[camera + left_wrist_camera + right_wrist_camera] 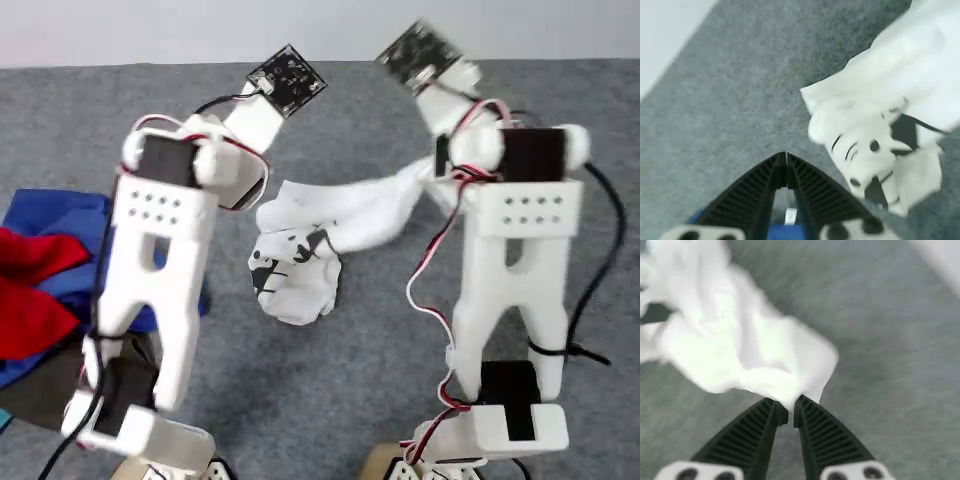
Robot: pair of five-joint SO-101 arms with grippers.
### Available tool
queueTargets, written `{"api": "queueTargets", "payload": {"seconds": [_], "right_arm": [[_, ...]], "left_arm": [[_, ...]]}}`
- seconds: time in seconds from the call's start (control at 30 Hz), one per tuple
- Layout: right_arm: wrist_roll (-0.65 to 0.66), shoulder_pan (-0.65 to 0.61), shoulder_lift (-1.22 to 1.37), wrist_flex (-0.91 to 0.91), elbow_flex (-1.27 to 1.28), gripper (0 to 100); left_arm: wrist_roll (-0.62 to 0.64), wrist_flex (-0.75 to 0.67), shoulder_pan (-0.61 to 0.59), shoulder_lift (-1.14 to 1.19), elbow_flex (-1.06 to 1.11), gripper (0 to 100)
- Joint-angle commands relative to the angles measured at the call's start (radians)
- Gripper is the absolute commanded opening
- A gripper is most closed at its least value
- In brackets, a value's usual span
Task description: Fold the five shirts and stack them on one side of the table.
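A white shirt (330, 225) with a black cartoon print lies bunched on the grey table cover (350, 390) between the two arms. One end of it is drawn up toward the right arm (520, 230). My right gripper (790, 410) is shut on an edge of the white shirt (740, 340), which hangs crumpled just past its tips. My left gripper (786, 157) is shut with nothing in it, and hovers over bare cover a short way from the printed part of the white shirt (875, 145).
A heap of other shirts sits at the table's left edge: a blue one (60, 215), a red one (30, 290) on top of it, and a dark one (40, 390) nearer the arm bases. A strip of blue cloth (790, 232) shows below the left gripper.
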Motion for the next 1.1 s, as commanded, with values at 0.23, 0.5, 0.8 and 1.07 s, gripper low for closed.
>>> {"api": "queueTargets", "payload": {"seconds": [0.23, 0.5, 0.8, 1.07], "right_arm": [[-0.006, -0.013, -0.084, 0.036, 0.227, 1.0], [-0.014, -0.035, -0.079, 0.033, 0.229, 1.0], [-0.012, -0.03, -0.079, 0.035, 0.229, 1.0], [-0.008, -0.028, -0.087, 0.035, 0.224, 1.0]], "left_arm": [[0.032, -0.091, 0.008, 0.308, -0.027, 20], [0.032, -0.087, 0.008, 0.555, -0.26, 21], [0.028, 0.068, 0.011, 0.824, -0.555, 18], [0.028, 0.249, 0.002, 0.876, -0.877, 1]]}}
